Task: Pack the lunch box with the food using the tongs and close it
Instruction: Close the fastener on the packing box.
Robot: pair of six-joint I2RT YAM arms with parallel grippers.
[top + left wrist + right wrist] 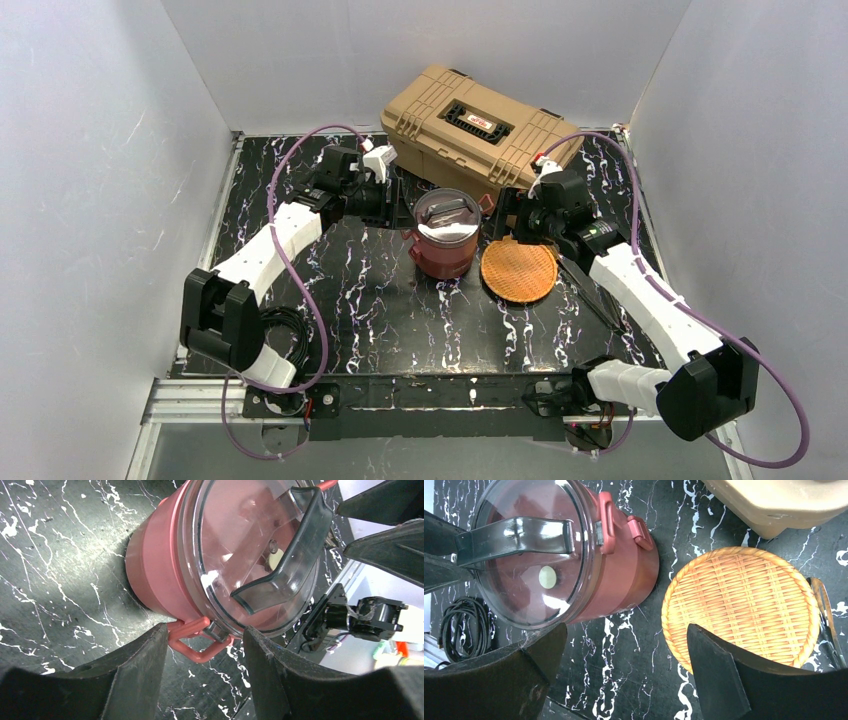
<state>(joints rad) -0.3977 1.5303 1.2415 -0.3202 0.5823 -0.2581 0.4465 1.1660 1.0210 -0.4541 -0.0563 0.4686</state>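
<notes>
The maroon lunch box (445,240) stands mid-table under a clear lid (250,555) with a dark handle (514,537); a pale dot on an inner lid shows through. My left gripper (205,630) is at its far left side, open, with the red clasp loop (197,642) between its fingers; one finger touches the loop. Over bare table between the lunch box (624,575) and the woven plate, my right gripper (624,630) stands wide open and holds nothing. The tongs (826,620) lie just right of the plate. No food shows.
An empty orange woven plate (519,270) lies right of the lunch box. The tan toolbox (480,125) sits at the back, close behind both grippers. A coil of black cable (464,627) lies at the table's front left, by the left arm's base.
</notes>
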